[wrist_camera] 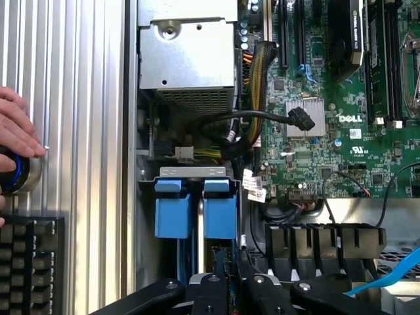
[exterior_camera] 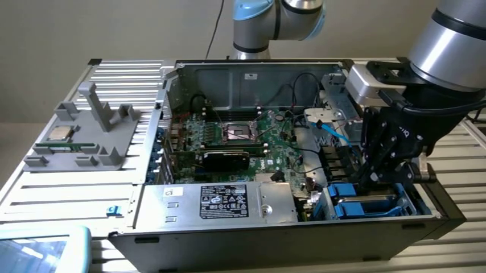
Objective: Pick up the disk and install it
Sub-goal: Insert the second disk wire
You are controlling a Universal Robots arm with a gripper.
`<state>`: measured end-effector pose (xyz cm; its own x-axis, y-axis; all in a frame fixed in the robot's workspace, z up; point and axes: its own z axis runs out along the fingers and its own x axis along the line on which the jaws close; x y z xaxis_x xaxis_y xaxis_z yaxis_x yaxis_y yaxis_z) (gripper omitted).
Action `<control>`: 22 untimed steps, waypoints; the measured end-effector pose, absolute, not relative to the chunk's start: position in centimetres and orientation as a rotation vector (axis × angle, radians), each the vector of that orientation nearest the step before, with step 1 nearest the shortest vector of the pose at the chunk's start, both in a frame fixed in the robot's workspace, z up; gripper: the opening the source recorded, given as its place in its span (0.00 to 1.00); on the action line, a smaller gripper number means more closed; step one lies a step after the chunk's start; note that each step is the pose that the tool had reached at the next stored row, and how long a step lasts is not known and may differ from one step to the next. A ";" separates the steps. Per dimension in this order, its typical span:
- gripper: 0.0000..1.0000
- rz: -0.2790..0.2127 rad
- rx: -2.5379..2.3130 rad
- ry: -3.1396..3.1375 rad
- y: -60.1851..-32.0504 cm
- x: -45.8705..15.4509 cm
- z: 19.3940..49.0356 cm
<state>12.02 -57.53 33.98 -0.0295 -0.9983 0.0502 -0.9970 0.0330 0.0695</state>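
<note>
Disk going into the drive bay, gripper closed down low over it.

The disk (exterior_camera: pixel 363 206) sits in the bay at the case's front corner, on the exterior view's right, its blue carrier tabs (wrist_camera: pixel 195 209) side by side at the bay mouth, beside the power supply (exterior_camera: pixel 220 202). The gripper (exterior_camera: pixel 377 177) reaches down into the bay with its jaws drawn together right at the carrier; whether they pinch its edge is hidden. Judged from this, doing the step well means pushing straight along the bay rails, keeping the carrier level, and staying clear of the blue cable (exterior_camera: pixel 334 132) and black cables (wrist_camera: pixel 246 131) beside it. A hand (wrist_camera: pixel 16 131) rests on a knob outside the case (exterior_camera: pixel 425 219).
</note>
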 end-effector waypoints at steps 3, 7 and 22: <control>0.16 -0.022 2.128 -2.196 -57.5 12.0 33.9; 0.16 -0.022 2.129 -2.196 -57.5 11.9 33.8; 0.16 -0.024 2.130 -2.198 -57.6 12.1 33.7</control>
